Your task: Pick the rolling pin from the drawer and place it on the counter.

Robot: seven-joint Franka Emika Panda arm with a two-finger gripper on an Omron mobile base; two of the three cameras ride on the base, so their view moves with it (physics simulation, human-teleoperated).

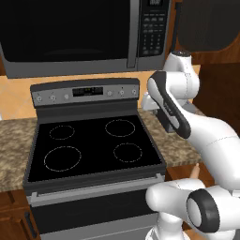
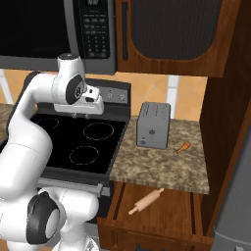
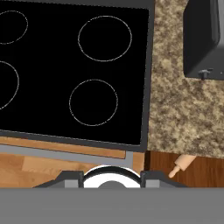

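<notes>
Below the counter (image 2: 162, 169), we see the rolling pin (image 2: 145, 201) lying in the open drawer (image 2: 188, 211), well apart from our gripper (image 2: 81, 115) above the stove (image 2: 73, 142); its jaws' state we cannot tell. Toaster (image 2: 153, 125) nearby.

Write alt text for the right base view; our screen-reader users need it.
A rolling pin lies diagonally in the open drawer below the counter, which holds a toaster. The white arm's claw hangs over the black stove top.
</notes>
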